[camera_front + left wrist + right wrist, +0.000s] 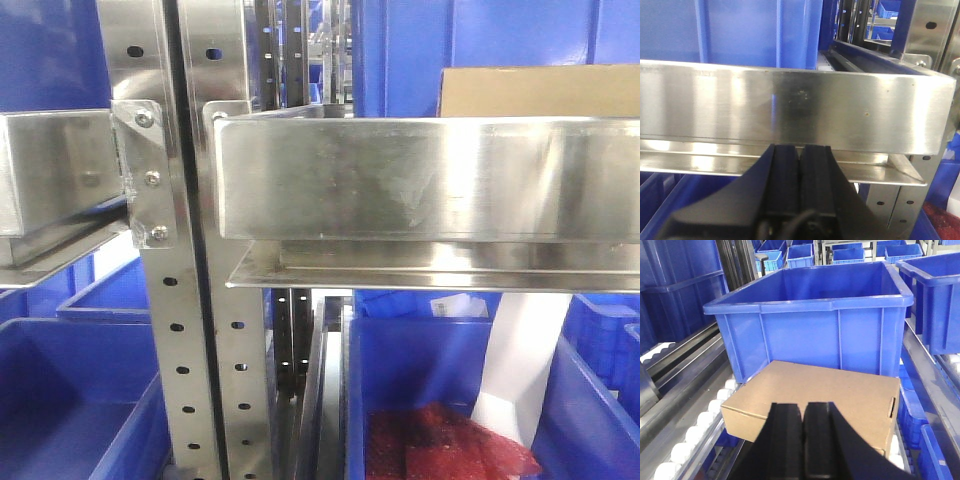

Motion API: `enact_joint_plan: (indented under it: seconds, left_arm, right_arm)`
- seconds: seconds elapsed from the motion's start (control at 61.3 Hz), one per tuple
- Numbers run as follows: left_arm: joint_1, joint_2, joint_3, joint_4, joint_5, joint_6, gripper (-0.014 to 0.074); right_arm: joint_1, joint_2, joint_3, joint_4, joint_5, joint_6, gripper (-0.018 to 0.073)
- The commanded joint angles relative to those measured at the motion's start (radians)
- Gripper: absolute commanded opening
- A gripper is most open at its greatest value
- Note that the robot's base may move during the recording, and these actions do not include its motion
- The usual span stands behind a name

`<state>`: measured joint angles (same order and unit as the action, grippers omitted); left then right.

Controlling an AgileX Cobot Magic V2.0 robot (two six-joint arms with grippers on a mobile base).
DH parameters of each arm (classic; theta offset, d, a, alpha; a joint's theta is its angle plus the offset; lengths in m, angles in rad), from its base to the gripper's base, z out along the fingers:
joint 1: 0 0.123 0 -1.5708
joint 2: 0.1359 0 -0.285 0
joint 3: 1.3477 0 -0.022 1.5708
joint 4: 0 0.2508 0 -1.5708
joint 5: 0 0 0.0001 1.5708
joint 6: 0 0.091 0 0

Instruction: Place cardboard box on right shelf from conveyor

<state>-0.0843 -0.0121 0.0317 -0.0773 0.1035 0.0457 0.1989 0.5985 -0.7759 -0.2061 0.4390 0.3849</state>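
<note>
The cardboard box (815, 390), plain tan and flat, lies on white rollers (687, 432) in front of a large blue crate (810, 320). Its top edge (540, 90) shows behind the tall scuffed lip of the right shelf (430, 180). My right gripper (804, 405) is shut with nothing between its fingers. It hovers over the box's near edge. My left gripper (800, 147) is also shut and empty. It points at the steel lip of another shelf (790, 110), just below its bottom edge. The conveyor is in my right wrist view.
A left steel shelf (50, 170) joins the perforated upright (165, 330) by a three-screw bracket (145, 175). Blue bins (80, 400) sit below both shelves, one holding red material (450, 445). More blue crates (935, 295) stand right of the box.
</note>
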Motion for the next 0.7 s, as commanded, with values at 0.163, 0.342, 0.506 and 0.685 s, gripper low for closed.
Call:
enact_joint_plan:
  seconds: [0.163, 0.342, 0.506, 0.685]
  left_arm:
    - [-0.007, -0.014, 0.010, -0.006, -0.089, 0.000, -0.0116]
    - [-0.007, -0.014, 0.010, -0.006, -0.089, 0.000, -0.0116]
    - [-0.007, -0.014, 0.010, -0.006, -0.089, 0.000, -0.0116]
    - [-0.007, -0.014, 0.010, -0.006, -0.089, 0.000, -0.0116]
  right_arm:
    - [-0.004, -0.001, -0.028, -0.020, -0.084, 0.001, 0.0025]
    - [-0.004, -0.002, -0.021, 0.010, -0.086, -0.079, 0.0025]
    - [-0.076, -0.030, 0.038, 0.246, -0.130, -0.365, 0.0025]
    - [-0.205, -0.169, 0.206, 0.362, -0.252, -0.455, 0.0025]
